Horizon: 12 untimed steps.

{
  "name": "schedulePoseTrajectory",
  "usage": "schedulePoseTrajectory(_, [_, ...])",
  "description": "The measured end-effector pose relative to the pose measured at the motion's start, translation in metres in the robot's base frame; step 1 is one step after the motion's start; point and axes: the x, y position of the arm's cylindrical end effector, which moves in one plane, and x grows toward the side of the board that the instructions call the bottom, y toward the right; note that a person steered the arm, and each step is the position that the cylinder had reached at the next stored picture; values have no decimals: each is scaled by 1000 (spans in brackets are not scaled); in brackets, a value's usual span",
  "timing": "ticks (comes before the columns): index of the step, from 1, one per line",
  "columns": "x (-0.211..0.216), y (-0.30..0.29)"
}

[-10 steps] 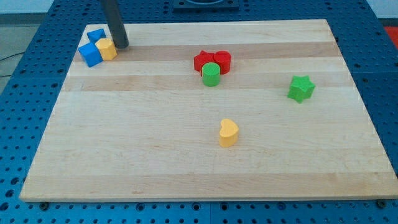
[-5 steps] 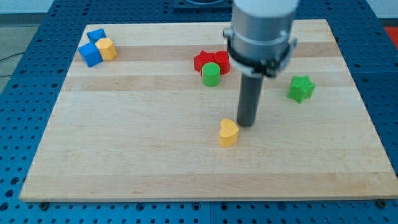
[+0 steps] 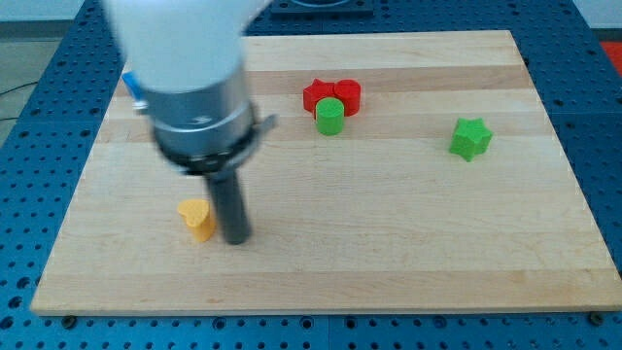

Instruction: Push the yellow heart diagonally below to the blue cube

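Camera view: small yellow heart-shaped block [image 3: 197, 219] sits on the pale wooden surface [image 3: 408, 243], lower-left area. My tip [image 3: 236, 239] is down on the surface just beside the heart, on its view-right side, slightly toward the view's bottom; contact can't be confirmed. No gripper on this rig, only a dark rod, so nothing spreads or pinches.

The arm's white body hides the area toward the view's top from the heart; only a sliver of a blue block [image 3: 129, 82] peeks out, shape not readable.

Well off to the heart's upper right: red blocks [image 3: 331, 93] with a green cylinder [image 3: 330, 116] touching them; a green star block [image 3: 470, 137] lies further right.

Handling judgement: the heart looks light, rigid and slick on wood, and its lobes likely make it rotate off-centre. Push through the middle of a flat side.
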Motion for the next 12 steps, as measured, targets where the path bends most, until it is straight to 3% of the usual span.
schedulePoseTrajectory(1, [-8,-76])
schedulePoseTrajectory(2, [-42,-110])
schedulePoseTrajectory(4, [-35,-97])
schedulePoseTrajectory(6, [-87,-44])
schedulePoseTrajectory(9, [-157,-34])
schedulePoseTrajectory(10, [-158,-3])
schedulePoseTrajectory(12, [-201,-73])
